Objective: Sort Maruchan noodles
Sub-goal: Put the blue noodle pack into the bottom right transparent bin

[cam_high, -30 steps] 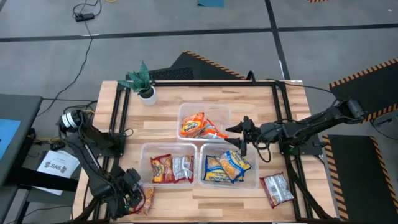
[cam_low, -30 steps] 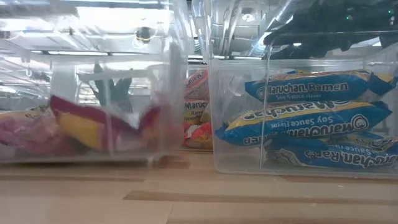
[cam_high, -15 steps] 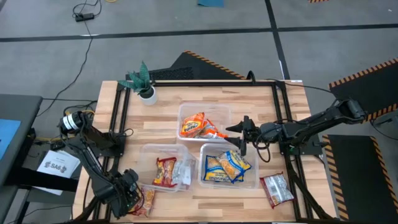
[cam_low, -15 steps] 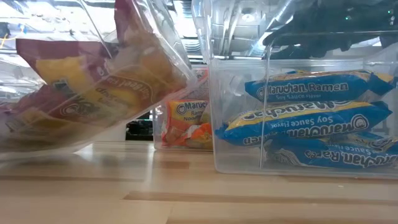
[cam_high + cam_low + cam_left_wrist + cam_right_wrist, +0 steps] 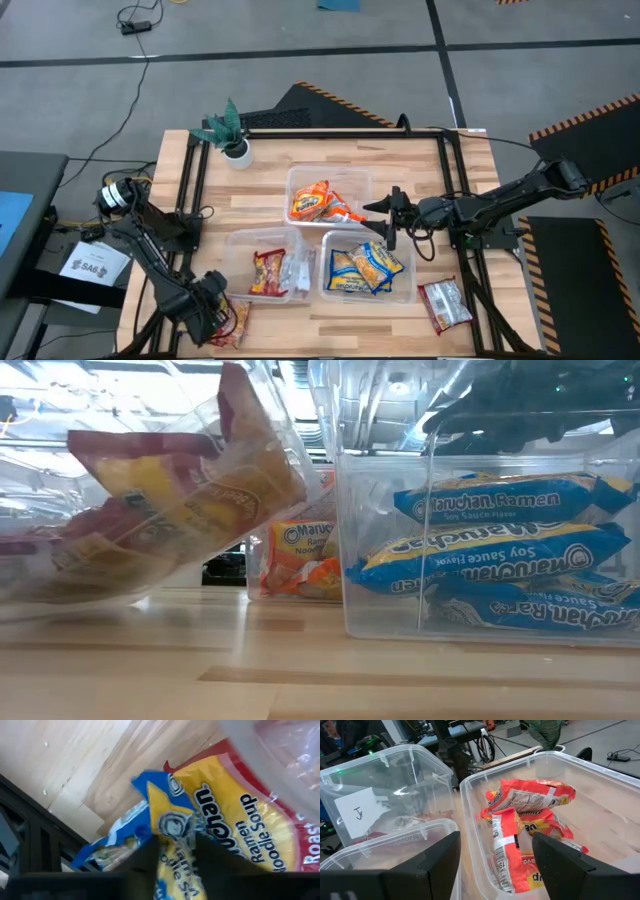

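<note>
At the table's near left corner my left gripper point(image 5: 216, 318) is closing on a blue-and-yellow noodle packet point(image 5: 170, 827). That packet lies beside a red-and-yellow packet point(image 5: 240, 815), partly under the left clear tub point(image 5: 265, 270). This tub stands tipped and holds red-and-yellow packets point(image 5: 170, 480). Blue packets point(image 5: 490, 550) fill the near right tub point(image 5: 366, 268). Orange packets point(image 5: 527, 810) lie in the far tub point(image 5: 325, 198). My right gripper point(image 5: 495, 865) hangs open over the far tub's near rim. My left gripper is closing its two fingers around the blue-and-yellow packet's crumpled end point(image 5: 174, 837), slanting down from above. The packet's other end point(image 5: 112, 852) trails toward the wood at the table's edge. Whether it is lifted clear I cannot tell.
A loose red-and-silver packet point(image 5: 443, 303) lies on the wood near the right front corner. A small potted plant point(image 5: 232, 135) stands at the far left. A black frame point(image 5: 190, 180) runs along the table's sides. Bare wood shows along the near edge.
The left tub has tipped up off its flat stand and shifted a little toward the table's right, and the red-and-yellow packets inside it have slid and now lean. My left arm has moved slightly to the left, close beside that tub.
</note>
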{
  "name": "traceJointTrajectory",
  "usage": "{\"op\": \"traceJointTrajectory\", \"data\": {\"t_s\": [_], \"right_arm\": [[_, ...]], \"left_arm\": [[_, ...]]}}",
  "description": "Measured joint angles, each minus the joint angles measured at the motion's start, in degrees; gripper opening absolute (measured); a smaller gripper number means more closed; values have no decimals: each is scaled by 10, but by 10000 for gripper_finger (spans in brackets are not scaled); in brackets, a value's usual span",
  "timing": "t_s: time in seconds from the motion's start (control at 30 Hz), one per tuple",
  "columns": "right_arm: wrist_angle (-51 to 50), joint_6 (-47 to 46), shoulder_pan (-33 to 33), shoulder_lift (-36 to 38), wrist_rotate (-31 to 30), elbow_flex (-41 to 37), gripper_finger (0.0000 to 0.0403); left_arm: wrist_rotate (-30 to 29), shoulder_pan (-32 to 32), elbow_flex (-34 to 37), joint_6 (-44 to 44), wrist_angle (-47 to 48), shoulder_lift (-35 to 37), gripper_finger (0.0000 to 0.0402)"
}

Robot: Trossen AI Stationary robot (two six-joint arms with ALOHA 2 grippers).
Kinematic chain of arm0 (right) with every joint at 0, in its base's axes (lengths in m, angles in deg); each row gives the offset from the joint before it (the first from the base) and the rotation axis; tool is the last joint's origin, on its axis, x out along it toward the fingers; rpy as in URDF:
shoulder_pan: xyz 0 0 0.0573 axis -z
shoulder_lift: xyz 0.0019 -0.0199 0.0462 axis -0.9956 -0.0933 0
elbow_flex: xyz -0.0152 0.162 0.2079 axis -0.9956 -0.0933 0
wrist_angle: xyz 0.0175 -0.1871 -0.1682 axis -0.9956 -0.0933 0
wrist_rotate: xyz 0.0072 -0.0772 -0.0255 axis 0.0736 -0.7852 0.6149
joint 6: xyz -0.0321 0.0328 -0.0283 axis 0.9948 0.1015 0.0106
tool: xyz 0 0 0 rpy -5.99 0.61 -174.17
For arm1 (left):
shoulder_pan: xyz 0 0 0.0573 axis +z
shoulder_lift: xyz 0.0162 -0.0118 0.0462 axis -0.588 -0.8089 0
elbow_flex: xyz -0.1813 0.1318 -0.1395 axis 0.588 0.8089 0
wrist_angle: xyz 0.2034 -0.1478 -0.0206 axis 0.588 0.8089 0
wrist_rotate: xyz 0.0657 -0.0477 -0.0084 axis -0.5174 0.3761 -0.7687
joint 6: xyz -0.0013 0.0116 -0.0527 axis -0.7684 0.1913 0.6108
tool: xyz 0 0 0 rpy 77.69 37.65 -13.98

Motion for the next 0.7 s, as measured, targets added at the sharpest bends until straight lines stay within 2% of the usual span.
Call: {"op": "traceJointTrajectory", "data": {"t_s": [0.03,0.1,0.23,0.7], "right_arm": [[0,0,0,0,0,0,269],[0,0,0,0,0,0,269],[0,0,0,0,0,0,269],[0,0,0,0,0,0,269]], "left_arm": [[1,3,0,-7,-2,0,59],[2,7,-1,-22,-1,0,19],[6,16,-18,-49,22,0,3],[-31,22,-142,-84,195,-1,0]]}}
